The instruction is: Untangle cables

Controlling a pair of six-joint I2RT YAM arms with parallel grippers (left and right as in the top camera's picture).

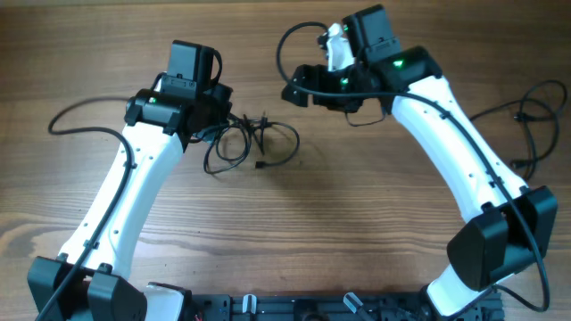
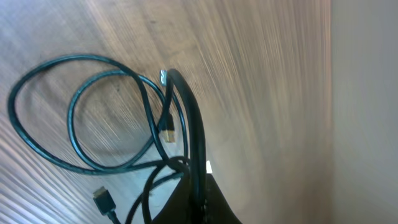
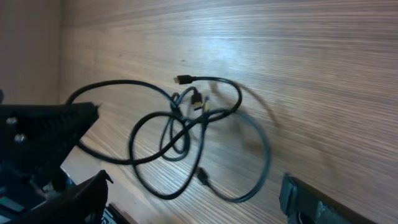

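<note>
The cables [image 1: 254,143] hang from my left gripper as a small knot of thin black loops above the wooden table, between the two arms. My left gripper [image 1: 217,125] sits at the tangle's left edge. In the left wrist view it [image 2: 200,199] is shut on one black cable [image 2: 186,118], which rises from between the fingers toward the loops [image 2: 93,118]. A flat plug [image 2: 104,200] hangs loose beside it. My right gripper [image 1: 299,89] hovers above and to the right of the tangle. In the right wrist view its fingers [image 3: 81,193] stand wide apart, open, with the cables [image 3: 186,130] hanging above the table beyond them.
Thicker arm wires trail over the table at the far left [image 1: 80,116] and far right [image 1: 535,116]. The left arm's black wrist [image 3: 43,130] shows close to the tangle in the right wrist view. The table edge [image 2: 331,93] runs beyond the left gripper.
</note>
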